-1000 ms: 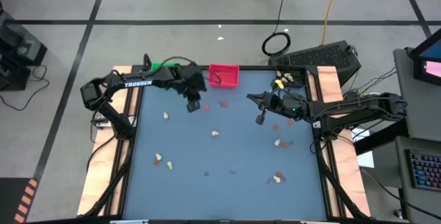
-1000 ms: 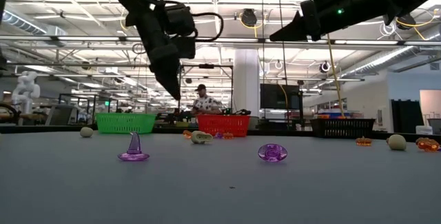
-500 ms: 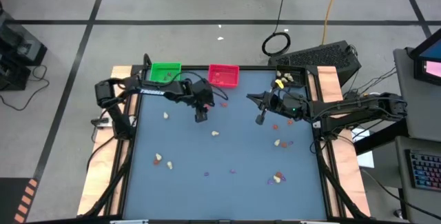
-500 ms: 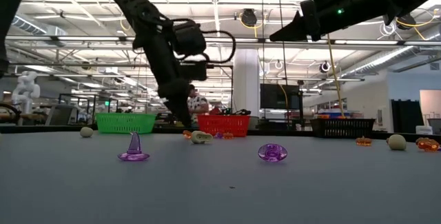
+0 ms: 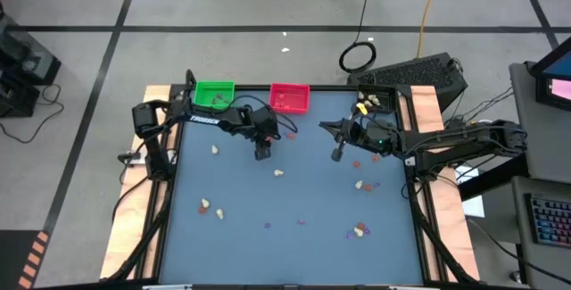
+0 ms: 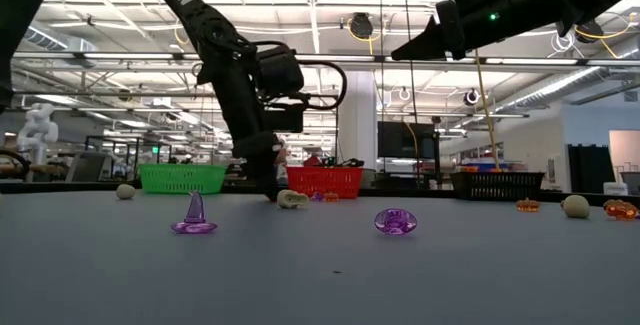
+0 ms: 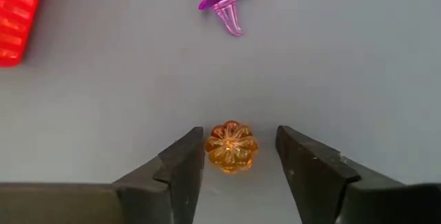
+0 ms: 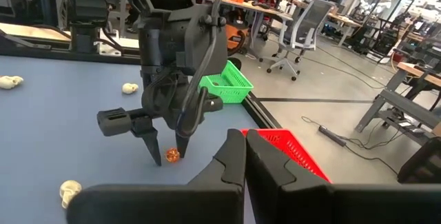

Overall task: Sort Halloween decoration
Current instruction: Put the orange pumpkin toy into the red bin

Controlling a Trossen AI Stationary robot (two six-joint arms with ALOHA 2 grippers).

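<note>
While parted, left claw [image 7: 238,156] straddles orange pumpkin [image 7: 231,147]

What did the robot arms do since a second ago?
The left gripper swung away from the green tray, came down to the table, and its fingers opened around an orange pumpkin, not gripping it yet. The right gripper stayed put, shut. The other trinkets did not move.
</note>
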